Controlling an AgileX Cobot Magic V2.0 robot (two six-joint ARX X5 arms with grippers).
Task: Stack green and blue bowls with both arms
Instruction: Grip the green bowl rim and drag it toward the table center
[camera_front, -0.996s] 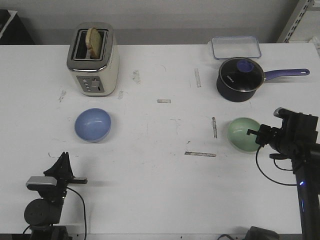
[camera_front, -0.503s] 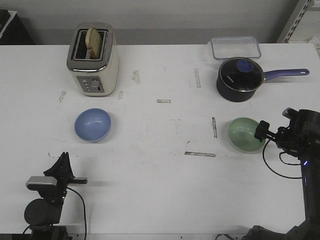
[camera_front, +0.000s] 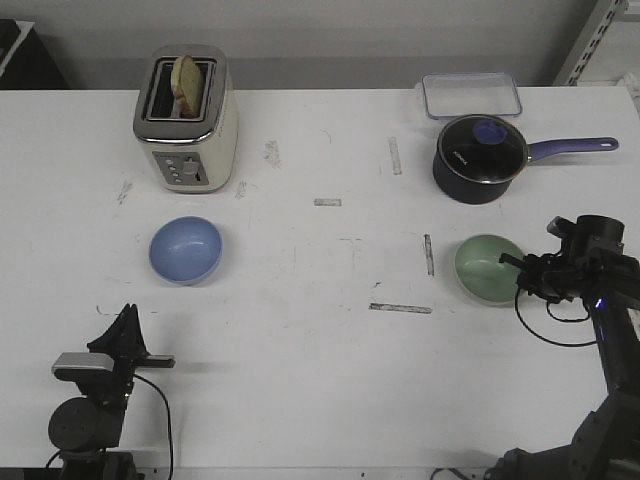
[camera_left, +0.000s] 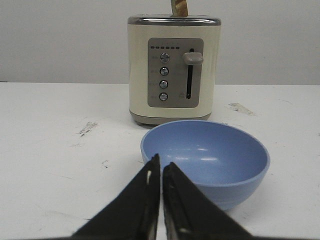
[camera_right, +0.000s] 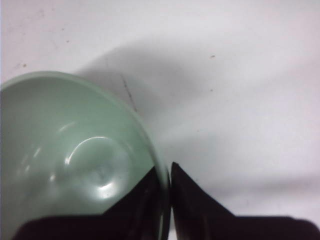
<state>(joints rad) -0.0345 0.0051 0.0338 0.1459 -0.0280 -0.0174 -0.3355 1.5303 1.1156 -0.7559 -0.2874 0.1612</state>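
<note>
Grasp step: right gripper (camera_right: 165, 200) pinches the green bowl (camera_right: 75, 160) rim. Next: lift toward the blue bowl (camera_front: 185, 250).

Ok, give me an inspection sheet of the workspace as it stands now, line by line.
Surface: white table, scuffed, with tape strips.
Job's things: blue bowl upright and alone in front of the toaster; green bowl upright, not stacked.
Clutter: toaster with bread in one slot; lidded pot; clear container behind it.
Grippers: left gripper shut, empty, short of the blue bowl; right gripper pinching the green bowl's rim, one finger inside, one outside.
Cables: black loops hang beside both arms.
Surroundings: grey wall behind; shelf frame at the far right corner.
</note>
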